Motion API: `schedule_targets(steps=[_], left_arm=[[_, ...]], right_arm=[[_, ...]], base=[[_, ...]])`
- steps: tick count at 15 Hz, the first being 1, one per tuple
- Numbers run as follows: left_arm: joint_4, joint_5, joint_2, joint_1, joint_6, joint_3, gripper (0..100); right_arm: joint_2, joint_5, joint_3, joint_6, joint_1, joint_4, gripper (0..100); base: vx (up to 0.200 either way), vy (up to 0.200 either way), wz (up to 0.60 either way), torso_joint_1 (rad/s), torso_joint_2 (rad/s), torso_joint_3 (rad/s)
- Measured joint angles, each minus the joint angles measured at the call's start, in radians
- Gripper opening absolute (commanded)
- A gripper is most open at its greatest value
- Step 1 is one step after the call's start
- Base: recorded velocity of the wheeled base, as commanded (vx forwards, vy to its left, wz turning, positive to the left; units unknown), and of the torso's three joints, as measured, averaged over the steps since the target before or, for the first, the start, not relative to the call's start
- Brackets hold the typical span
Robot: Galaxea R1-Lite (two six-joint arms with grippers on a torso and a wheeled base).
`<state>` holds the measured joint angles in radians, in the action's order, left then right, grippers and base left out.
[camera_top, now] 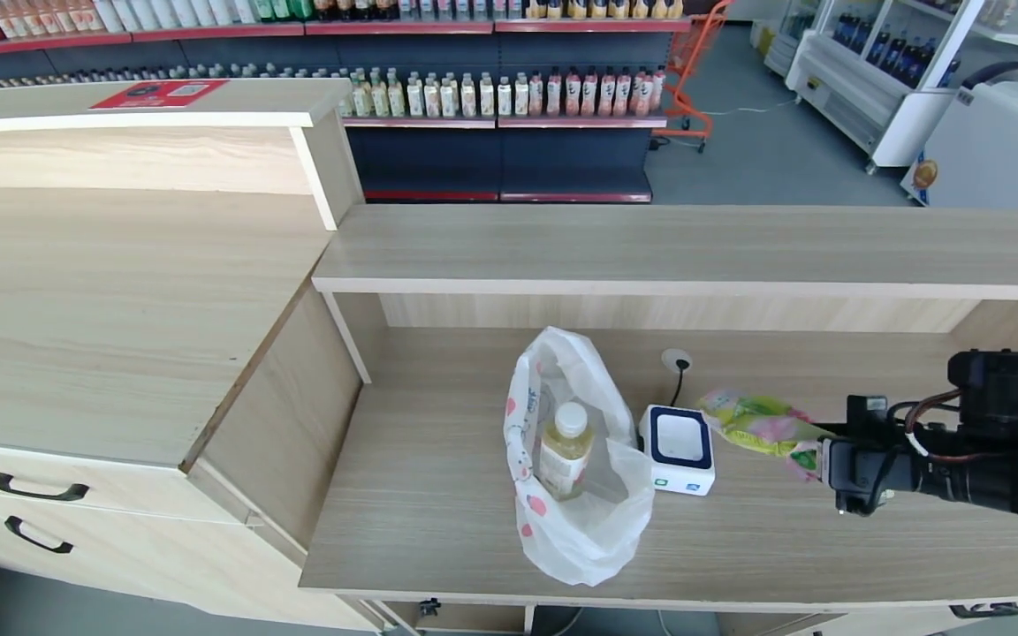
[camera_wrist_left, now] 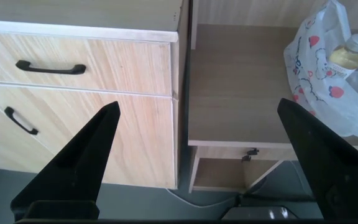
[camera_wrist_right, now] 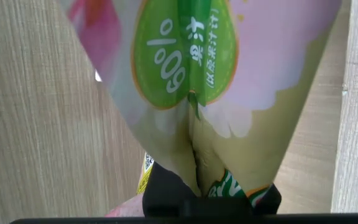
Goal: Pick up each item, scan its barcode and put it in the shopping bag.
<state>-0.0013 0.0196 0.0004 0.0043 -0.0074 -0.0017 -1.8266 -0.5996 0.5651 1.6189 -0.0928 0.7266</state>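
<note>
The wooden counter (camera_top: 438, 512) carries everything. Toward its near edge stands the white shopping bag (camera_top: 588, 539), its mouth open upward. Well to its right is the green-and-pink snack pouch (camera_top: 752, 422), pinched at its right end by the right gripper (camera_top: 814, 461), whose jaws are closed on the pouch's edge. I cannot tell whether the pouch is lifted clear of the wood. The white scanner (camera_top: 679, 446) sits between bag and pouch, just right of the bag, with its window facing up. A capped juice bottle (camera_top: 565, 450) stands inside the bag. The left gripper (camera_wrist_left: 197, 104) is spread wide and empty, down by the drawers (camera_wrist_left: 104, 56) left of the counter.

The pouch seems to be at the scan step. Next it needs carrying left over the scanner window with its barcode turned down, then lowering into the bag beside the bottle.
</note>
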Motion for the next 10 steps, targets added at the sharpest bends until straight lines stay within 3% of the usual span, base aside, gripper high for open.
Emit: schedule_targets(steps=[3, 10], left_arm=[[0.000, 0.000, 0.000, 0.000, 0.000, 0.000, 100], [0.000, 0.000, 0.000, 0.000, 0.000, 0.000, 100]], right_arm=[[-0.103, -0.009, 0.075, 0.081, 0.015, -0.015, 0], [-0.205, 0.047, 0.274, 0.279, 0.039, -0.223, 0]], base=[[0.000, 0.000, 0.00, 0.000, 0.00, 0.000], [0.000, 0.000, 0.00, 0.000, 0.00, 0.000]])
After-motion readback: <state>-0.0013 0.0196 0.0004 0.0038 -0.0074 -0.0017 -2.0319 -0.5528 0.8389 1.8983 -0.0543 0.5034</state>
